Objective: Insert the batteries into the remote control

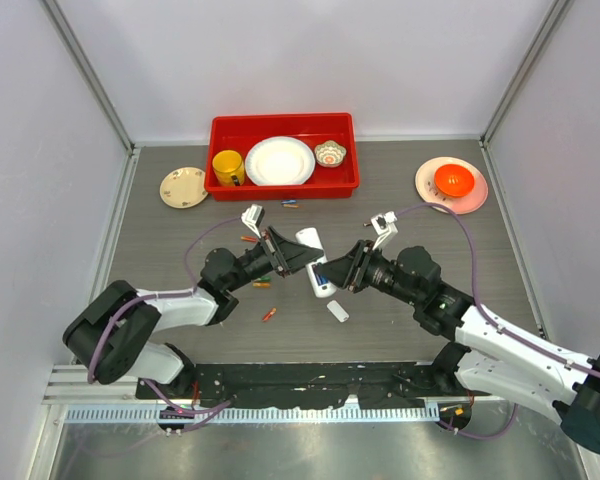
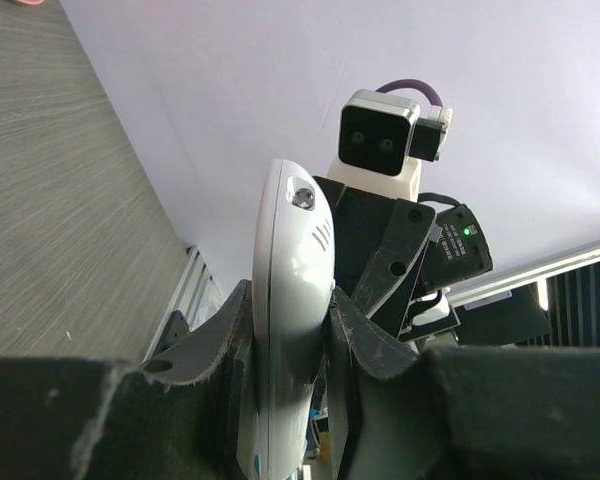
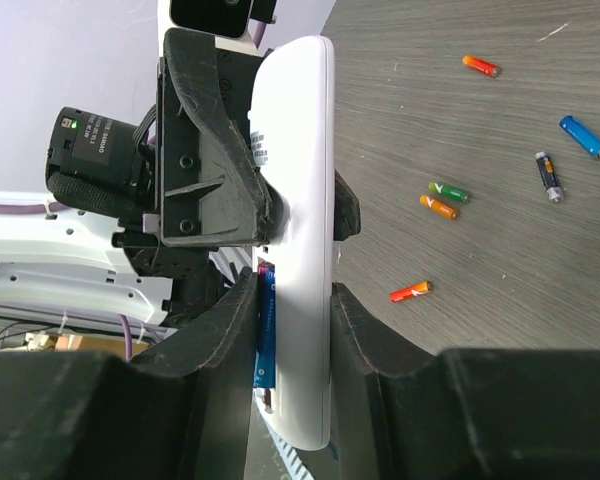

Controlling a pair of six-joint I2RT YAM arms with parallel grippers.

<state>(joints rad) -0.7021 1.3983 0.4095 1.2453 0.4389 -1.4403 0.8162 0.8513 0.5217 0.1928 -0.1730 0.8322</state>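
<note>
Black fingers (image 3: 230,320) of the right gripper (image 3: 292,300) pinch the remote (image 3: 308,120) across its width, closed narrow on its near end. Just past them the left gripper (image 2: 290,315) clamps the same bar nearer its far end, so both arms hold it off the table (image 1: 160,240), between them and near the middle. Its long axis runs near to far with a slight lean, and the two grippers meet it from left and right. A blue strip (image 3: 266,325) shows against the face turned toward the right arm; whether that is a seated cell I cannot tell.

Loose batteries (image 3: 411,292) lie scattered on the table to the left of the remote, orange-red, green, blue and one dark, all well apart from both grippers. A small white piece (image 1: 337,311) lies just near of the remote. Since most loose batteries sit on the left side, the left arm looks the nearer one to fetch, though it would first have to let go.
</note>
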